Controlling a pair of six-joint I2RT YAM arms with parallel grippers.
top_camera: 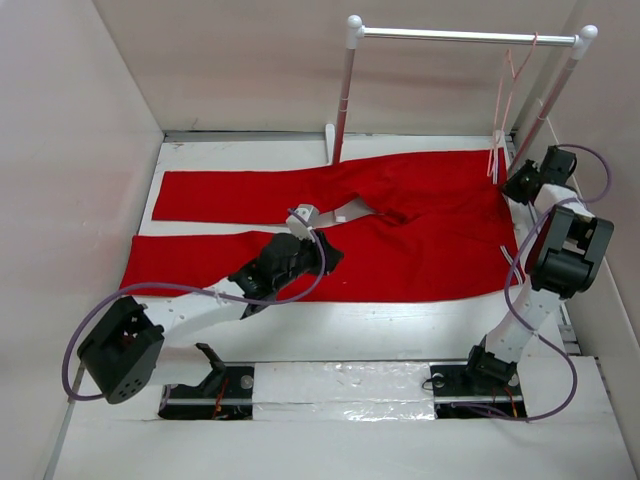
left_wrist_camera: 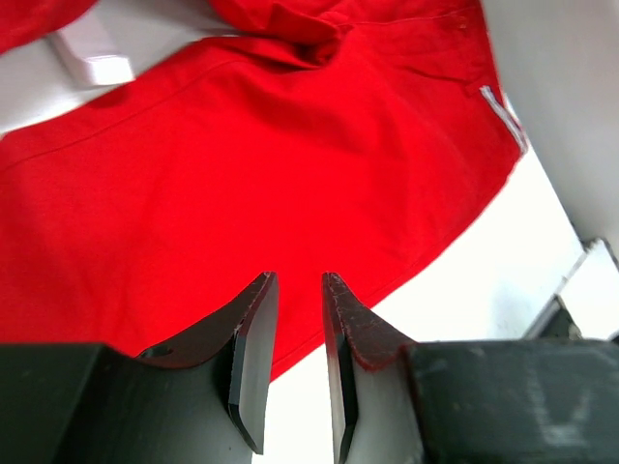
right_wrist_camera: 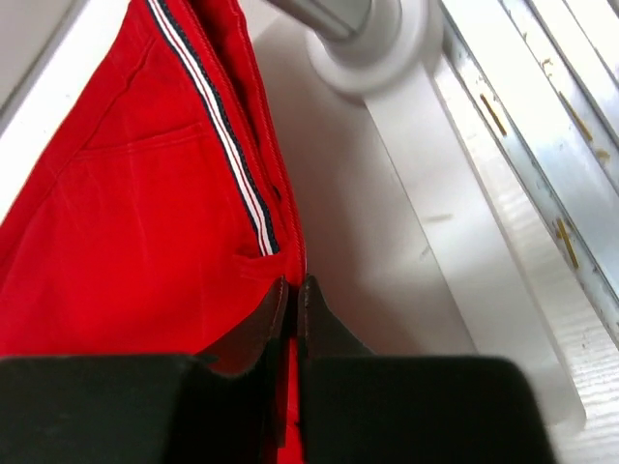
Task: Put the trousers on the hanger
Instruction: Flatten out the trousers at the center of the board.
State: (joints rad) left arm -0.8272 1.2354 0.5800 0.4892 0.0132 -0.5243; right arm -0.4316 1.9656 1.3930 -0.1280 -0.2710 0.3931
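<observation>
The red trousers point(top_camera: 400, 235) lie spread flat on the white table, legs to the left and waist to the right. My right gripper point(top_camera: 520, 182) is at the far right corner of the waist. In the right wrist view its jaws point(right_wrist_camera: 293, 285) are shut on the red cloth edge, just below the striped trim point(right_wrist_camera: 232, 155). My left gripper point(top_camera: 325, 255) hovers over the near leg. Its fingers point(left_wrist_camera: 300, 280) stand a little apart with nothing between them, above the trousers' point(left_wrist_camera: 242, 164) near edge. The pale pink hanger point(top_camera: 510, 95) hangs from the rack bar at the right.
The rack point(top_camera: 460, 37), with white posts and a silver bar, stands along the back of the table. Its right post base point(right_wrist_camera: 372, 39) is close to my right gripper. Beige walls close in left, back and right. A metal rail point(right_wrist_camera: 527, 135) runs along the right edge.
</observation>
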